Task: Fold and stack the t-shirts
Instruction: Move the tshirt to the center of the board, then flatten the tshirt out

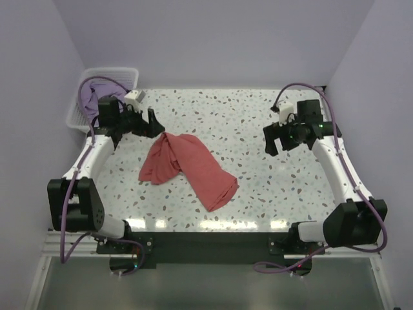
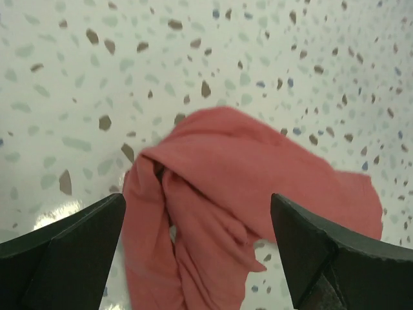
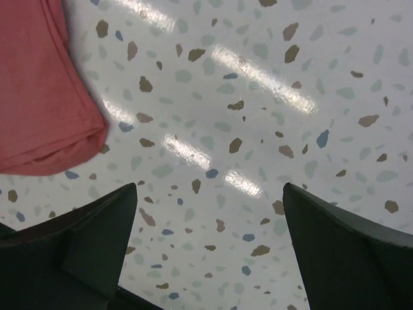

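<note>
Top external: red shirt (image 1: pixel 187 169) lies crumpled on table (image 1: pixel 258 194), left of centre. It is bunched into a bent strip running upper left to lower right, with a second lobe hanging toward lower left. Not folded. Purple shirt (image 1: pixel 95 97) sits bundled in basket (image 1: pixel 126 76) at the far left corner, partly hidden behind left arm (image 1: pixel 97 152). Shirts well apart, not stacked.

Left gripper (image 1: pixel 157 124) hovers at the red shirt's far end, jaws spread wide, nothing held. Left wrist view: fingers (image 2: pixel 71 245) show at both bottom corners. The red shirt (image 2: pixel 219 194) is bunched below and between them, with a twisted ridge and loose folds visible. Can't tell whether the tips touch cloth.

Right gripper (image 1: pixel 271 139) is over bare table on the right, well apart from the red shirt, jaws wide, empty. Right wrist view: fingers (image 3: pixel 84 245) spread above the speckled surface. A hemmed corner of red shirt (image 3: pixel 39 84) shows at upper left, not touching either finger.
</note>
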`<act>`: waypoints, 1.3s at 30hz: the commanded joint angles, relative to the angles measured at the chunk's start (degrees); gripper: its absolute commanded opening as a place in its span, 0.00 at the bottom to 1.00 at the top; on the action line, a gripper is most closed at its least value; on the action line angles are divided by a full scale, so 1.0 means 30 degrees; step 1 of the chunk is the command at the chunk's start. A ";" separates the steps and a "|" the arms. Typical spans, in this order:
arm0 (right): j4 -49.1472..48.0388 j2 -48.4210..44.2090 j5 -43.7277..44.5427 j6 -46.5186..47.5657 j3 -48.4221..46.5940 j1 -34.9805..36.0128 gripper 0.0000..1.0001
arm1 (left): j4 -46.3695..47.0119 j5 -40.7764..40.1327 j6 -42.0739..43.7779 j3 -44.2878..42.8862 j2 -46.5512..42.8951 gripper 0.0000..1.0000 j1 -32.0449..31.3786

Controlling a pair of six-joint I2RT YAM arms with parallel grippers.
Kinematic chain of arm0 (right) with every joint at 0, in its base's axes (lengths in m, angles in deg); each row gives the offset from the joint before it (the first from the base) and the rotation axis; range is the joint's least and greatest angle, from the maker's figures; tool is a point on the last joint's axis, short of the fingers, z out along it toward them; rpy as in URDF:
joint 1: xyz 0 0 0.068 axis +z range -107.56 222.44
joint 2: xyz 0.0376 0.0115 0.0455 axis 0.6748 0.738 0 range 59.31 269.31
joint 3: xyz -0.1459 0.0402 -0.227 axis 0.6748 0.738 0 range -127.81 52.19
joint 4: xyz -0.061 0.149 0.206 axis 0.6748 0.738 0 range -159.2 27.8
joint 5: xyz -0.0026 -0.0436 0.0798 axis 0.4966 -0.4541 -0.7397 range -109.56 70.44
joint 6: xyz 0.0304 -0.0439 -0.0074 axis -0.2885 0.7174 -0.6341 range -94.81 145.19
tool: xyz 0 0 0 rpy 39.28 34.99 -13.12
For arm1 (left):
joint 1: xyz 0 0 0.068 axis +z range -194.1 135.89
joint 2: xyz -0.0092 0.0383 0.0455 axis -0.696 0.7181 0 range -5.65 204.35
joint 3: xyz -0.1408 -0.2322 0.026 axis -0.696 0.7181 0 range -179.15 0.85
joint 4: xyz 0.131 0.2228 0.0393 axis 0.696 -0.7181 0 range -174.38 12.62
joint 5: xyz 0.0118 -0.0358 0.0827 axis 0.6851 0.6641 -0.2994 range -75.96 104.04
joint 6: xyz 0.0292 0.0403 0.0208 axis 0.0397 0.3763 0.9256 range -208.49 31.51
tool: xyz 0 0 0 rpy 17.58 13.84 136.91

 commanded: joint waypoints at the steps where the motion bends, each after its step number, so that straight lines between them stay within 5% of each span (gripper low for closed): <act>1: 0.2084 0.1704 -0.0982 0.1358 -0.0882 0.0077 0.99 | -0.2832 0.0071 0.4482 0.0397 -0.0088 1.00 0.0051; 6: 0.3083 0.3673 -0.2975 0.1564 -0.1614 0.0398 0.99 | -0.6704 -0.0279 0.8614 -0.0332 0.1525 1.00 0.0168; 19: -0.1544 0.8680 -0.1601 -0.1833 -0.1175 0.6900 0.86 | -0.8731 -0.3591 1.0464 0.0135 0.3105 0.93 0.1808; 34: -0.1341 1.1116 -0.1541 -0.2157 -0.0883 0.8574 0.53 | -0.8820 -0.4531 1.0376 0.1509 0.4984 0.74 0.1136; 39: -0.0904 1.0970 -0.1658 -0.1924 -0.1203 0.8574 0.34 | -0.8642 -0.4649 1.0112 0.1952 0.5189 0.51 0.1105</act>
